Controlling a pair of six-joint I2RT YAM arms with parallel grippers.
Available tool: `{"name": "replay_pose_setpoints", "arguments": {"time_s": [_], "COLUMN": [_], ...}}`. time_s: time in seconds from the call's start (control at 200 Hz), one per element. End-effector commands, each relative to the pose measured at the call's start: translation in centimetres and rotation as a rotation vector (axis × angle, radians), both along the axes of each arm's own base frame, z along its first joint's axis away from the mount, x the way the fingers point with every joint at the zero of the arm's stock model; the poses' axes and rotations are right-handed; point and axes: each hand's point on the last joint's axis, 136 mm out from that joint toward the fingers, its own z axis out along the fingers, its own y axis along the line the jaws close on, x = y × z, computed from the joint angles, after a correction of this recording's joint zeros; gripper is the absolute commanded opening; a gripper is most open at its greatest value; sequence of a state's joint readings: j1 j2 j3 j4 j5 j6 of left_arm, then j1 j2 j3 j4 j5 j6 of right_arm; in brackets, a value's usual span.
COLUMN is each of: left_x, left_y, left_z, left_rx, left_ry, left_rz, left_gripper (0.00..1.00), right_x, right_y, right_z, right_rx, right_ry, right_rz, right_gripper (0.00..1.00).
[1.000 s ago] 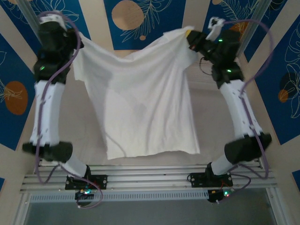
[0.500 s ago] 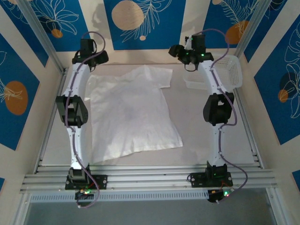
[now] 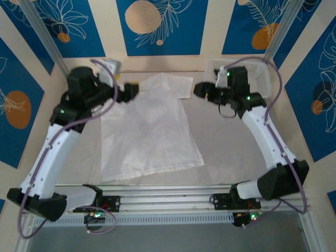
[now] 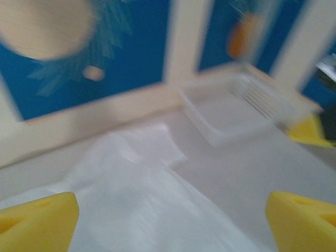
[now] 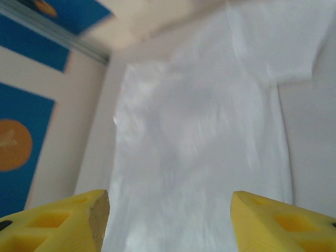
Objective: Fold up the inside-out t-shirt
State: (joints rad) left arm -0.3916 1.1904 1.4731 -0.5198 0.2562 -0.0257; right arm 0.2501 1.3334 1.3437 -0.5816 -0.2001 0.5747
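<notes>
The inside-out t-shirt [image 3: 149, 128] lies spread flat on the table, white, hem toward the near edge and one short sleeve at the far right. My left gripper [image 3: 131, 93] hovers over its far left shoulder, jaws wide open with nothing between them. In the left wrist view the yellow fingertips [image 4: 38, 220] frame the t-shirt [image 4: 131, 194] below. My right gripper [image 3: 200, 90] hangs just right of the sleeve, open and empty. In the right wrist view, my right gripper [image 5: 170, 220] looks down along the t-shirt [image 5: 199, 131].
A white mesh basket [image 3: 255, 75] stands at the far right corner, behind my right arm; it also shows in the left wrist view as the basket [image 4: 231, 113]. Bare table [image 3: 231, 142] lies right of the shirt. Blue patterned walls close in the workspace.
A second ago both grippers held the shirt spread in the air. It has been laid flat and let go. Both arms have since pulled back from the far edge and lifted.
</notes>
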Motion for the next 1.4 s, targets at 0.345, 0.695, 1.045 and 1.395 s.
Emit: {"name": "replay_pose_setpoints", "arguments": {"time_s": [0.345,0.695,1.045,1.395], "left_x": [-15.2,-15.1,-14.7,-14.3], "left_y": [-6.1,-7.1,-7.2,-7.3], "left_z": [-20.7,-22.9,-23.8,-24.2], "left_rx": [0.552,0.560,0.574,0.577], "left_ry": [0.055,0.023,0.039,0.046], "left_rz": [-0.732,-0.746,-0.732,-0.724], "left_gripper": [0.97,0.99,0.99,0.99], "right_x": [-17.0,-18.4,-18.1,-18.3], "right_y": [0.0,1.6,1.4,0.7], "right_z": [-21.0,-25.6,-26.8,-27.4], "right_rx": [-0.182,-0.219,-0.232,-0.255], "right_ry": [0.831,0.991,1.008,1.028], "right_rz": [-0.177,-0.180,-0.202,-0.220], "right_gripper": [0.55,0.53,0.49,0.53]}}
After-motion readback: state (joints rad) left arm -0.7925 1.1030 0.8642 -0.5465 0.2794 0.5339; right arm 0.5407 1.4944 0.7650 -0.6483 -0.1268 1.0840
